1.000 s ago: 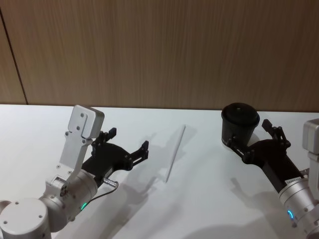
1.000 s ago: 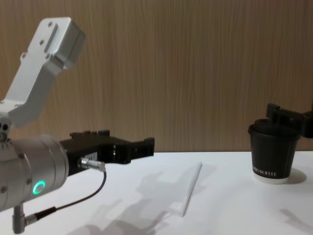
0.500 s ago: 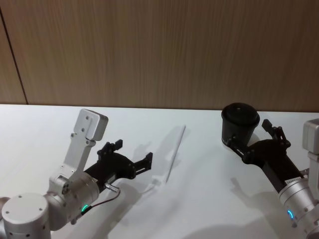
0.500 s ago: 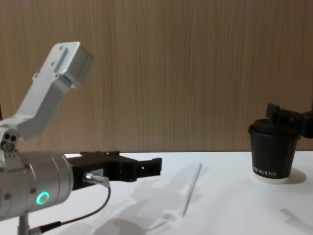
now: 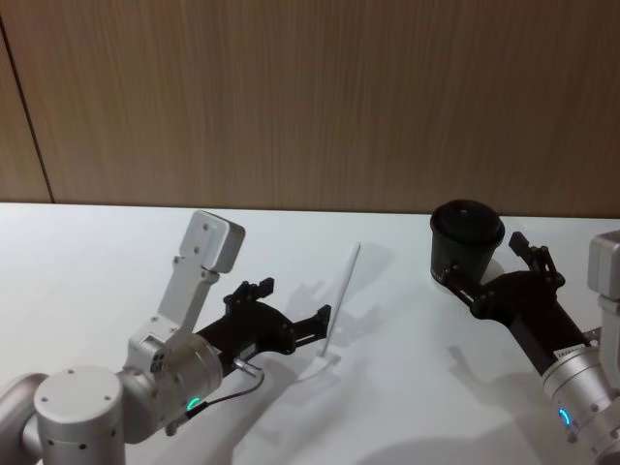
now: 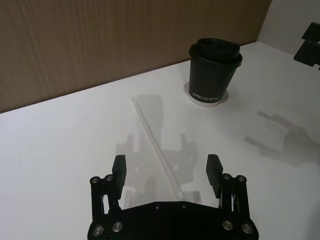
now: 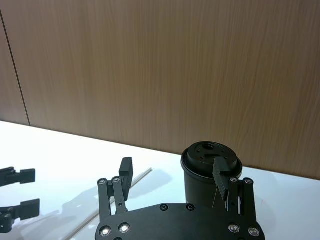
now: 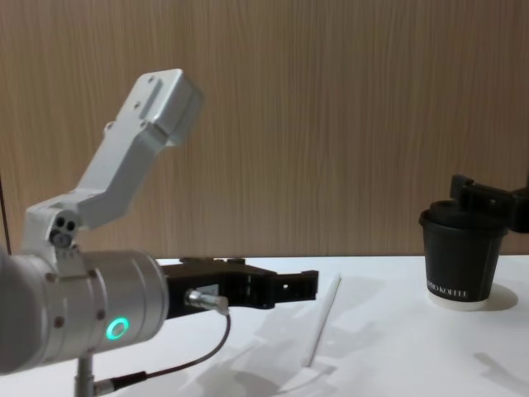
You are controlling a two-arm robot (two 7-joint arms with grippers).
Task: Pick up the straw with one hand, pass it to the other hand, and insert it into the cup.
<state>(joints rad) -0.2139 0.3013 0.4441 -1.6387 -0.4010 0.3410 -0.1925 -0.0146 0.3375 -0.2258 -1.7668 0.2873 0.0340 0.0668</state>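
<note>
The white straw (image 5: 341, 295) lies flat on the white table, running away from me, left of the cup. My left gripper (image 5: 295, 302) hovers low at its near end, open and empty. In the left wrist view the straw (image 6: 155, 145) runs up into the gap of that gripper (image 6: 166, 165), touching neither finger. The black lidded cup (image 5: 467, 242) stands upright at the right. My right gripper (image 5: 489, 263) hangs open and empty just in front of it. The chest view has the straw (image 8: 325, 318) ahead of the left gripper (image 8: 289, 285) and the cup (image 8: 463, 256) far right.
The white table (image 5: 97, 271) ends at a wood-panelled wall behind. The left arm's silver wrist with its green ring and dark cable (image 8: 107, 327) is large at the lower left of the chest view. Bare table lies between straw and cup.
My left arm has swung right and down, bringing its open gripper up to the straw's near end. The straw, the cup and the right arm have stayed put.
</note>
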